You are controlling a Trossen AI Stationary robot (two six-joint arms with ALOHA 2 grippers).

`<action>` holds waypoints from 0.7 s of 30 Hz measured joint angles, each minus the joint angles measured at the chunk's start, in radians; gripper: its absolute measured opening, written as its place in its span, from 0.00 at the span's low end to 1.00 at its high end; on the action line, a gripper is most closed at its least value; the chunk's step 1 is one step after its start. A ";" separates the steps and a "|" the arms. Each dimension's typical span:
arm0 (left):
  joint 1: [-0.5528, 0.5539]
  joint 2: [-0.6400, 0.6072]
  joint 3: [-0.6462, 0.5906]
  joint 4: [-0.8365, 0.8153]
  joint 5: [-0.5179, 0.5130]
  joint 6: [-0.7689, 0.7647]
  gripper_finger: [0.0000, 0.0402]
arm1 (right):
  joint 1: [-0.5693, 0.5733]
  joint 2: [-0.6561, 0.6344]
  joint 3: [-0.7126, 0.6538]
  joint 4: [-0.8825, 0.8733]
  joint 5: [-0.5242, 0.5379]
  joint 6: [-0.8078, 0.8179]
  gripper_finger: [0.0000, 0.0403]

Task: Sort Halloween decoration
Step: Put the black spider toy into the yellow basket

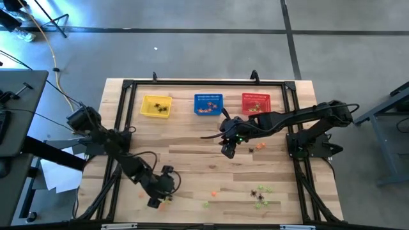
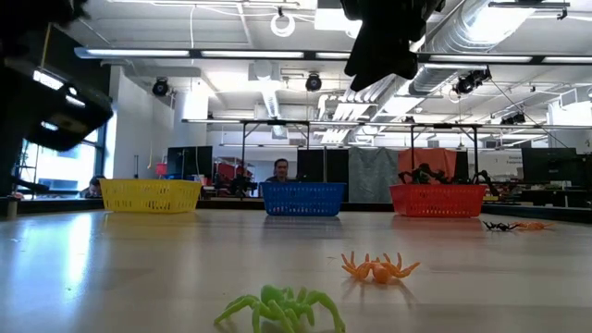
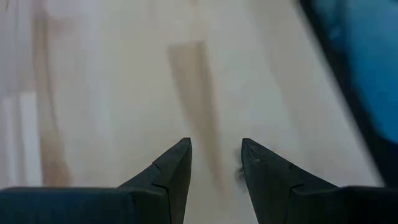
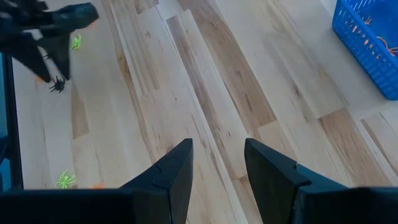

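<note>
On bare wood, tiny (spidery) green trinket [image 2: 282, 308]

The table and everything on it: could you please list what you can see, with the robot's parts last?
Table: one, light wood, dark-framed.
Yellow basket: one, far edge, left.
Blue basket: one, far edge, middle.
Red basket: one, far edge, right.
Trinkets: several, green, orange and black, scattered along the near edge; more in the baskets.
Orange trinket: one, beside the right gripper.
Left gripper: open, empty, near the front-left edge.
Right gripper: open, empty, above mid-table.
</note>
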 joint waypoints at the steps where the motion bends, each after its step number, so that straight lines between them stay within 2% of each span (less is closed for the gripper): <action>1: 0.005 0.006 -0.001 -0.014 0.000 -0.007 0.32 | 0.000 0.000 0.000 0.000 0.000 0.000 0.35; 10: 0.009 0.065 -0.001 -0.003 0.080 -0.121 0.32 | 0.000 0.000 0.000 0.000 0.000 0.000 0.35; 21: -0.033 0.069 -0.001 0.039 0.103 -0.215 0.32 | 0.000 0.000 0.000 0.000 0.000 0.000 0.35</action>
